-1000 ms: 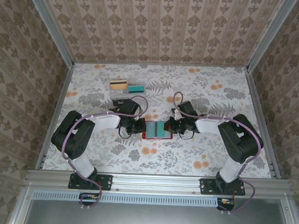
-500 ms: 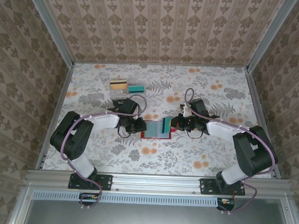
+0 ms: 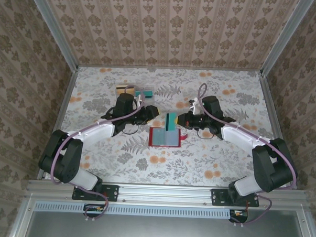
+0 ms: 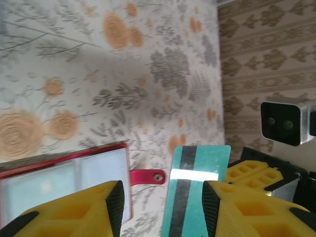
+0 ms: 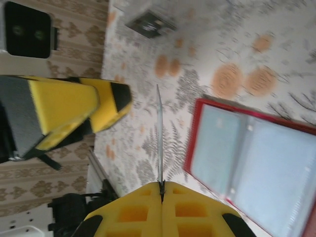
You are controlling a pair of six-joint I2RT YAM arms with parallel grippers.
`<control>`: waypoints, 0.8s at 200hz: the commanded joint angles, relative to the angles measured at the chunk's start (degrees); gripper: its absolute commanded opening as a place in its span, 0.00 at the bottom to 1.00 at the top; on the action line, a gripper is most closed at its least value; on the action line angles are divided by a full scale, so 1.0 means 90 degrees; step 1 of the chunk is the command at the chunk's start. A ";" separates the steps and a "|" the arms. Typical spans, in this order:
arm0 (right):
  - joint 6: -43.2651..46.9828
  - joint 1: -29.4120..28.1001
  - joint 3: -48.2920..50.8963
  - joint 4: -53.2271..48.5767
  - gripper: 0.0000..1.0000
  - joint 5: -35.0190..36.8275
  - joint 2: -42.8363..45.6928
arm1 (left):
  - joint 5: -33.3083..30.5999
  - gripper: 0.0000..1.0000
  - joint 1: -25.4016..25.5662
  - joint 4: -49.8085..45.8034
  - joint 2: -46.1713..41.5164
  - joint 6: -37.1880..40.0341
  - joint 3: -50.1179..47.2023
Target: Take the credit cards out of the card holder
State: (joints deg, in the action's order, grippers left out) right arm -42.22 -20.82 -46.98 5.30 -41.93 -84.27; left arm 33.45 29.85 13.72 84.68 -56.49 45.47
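Note:
The card holder (image 3: pixel 163 138) lies open on the table, a red wallet with its grey-blue inside up; in the left wrist view it (image 4: pixel 59 175) shows its red tab (image 4: pixel 147 176). My right gripper (image 3: pixel 180 120) is shut on a teal credit card (image 3: pixel 171 120) with a dark stripe (image 4: pixel 197 182) and holds it above the wallet's far edge. The right wrist view has that card edge-on (image 5: pixel 159 133) in the shut gripper (image 5: pixel 161 185), with the wallet (image 5: pixel 247 158) to the right. My left gripper (image 3: pixel 151 112) is open (image 4: pixel 163 202), just left of the card and apart from it.
A clear tray (image 3: pixel 135 98) at the back left holds a tan card (image 3: pixel 125 89) and a teal card (image 3: pixel 145 94); the left arm reaches partly over it. A small dark flat rectangle (image 5: pixel 148 23) lies on the floral table. Walls close in the sides.
The right gripper has drawn the teal card out of the wallet and lifted it toward the back. The left gripper has let go of the wallet's left edge, opened, and moved back toward the tray.

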 commanded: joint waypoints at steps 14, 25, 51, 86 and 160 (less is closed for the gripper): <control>-0.0549 0.0038 -0.0312 0.0836 0.00 -0.0540 -0.0128 | 0.0612 0.44 -0.0025 0.1162 0.0092 -0.0601 -0.0181; -0.0611 0.0037 -0.0332 0.0901 0.00 -0.0577 -0.0165 | 0.0653 0.44 -0.0015 0.1205 0.0119 -0.0622 -0.0180; -0.0703 0.0038 -0.0356 0.1042 0.00 -0.0639 -0.0253 | 0.0774 0.43 -0.0008 0.1426 0.0172 -0.0713 -0.0184; -0.0758 0.0038 -0.0368 0.1134 0.00 -0.0670 -0.0333 | 0.0891 0.39 0.0033 0.1528 0.0246 -0.0715 -0.0150; -0.0807 0.0023 -0.0355 0.1261 0.00 -0.0684 -0.0462 | 0.1079 0.31 0.0068 0.1742 0.0365 -0.0770 -0.0123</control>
State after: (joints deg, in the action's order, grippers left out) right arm -48.77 -20.82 -48.82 14.94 -46.44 -87.37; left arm 40.82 29.98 26.24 87.44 -63.07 44.36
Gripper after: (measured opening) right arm 0.054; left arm 0.329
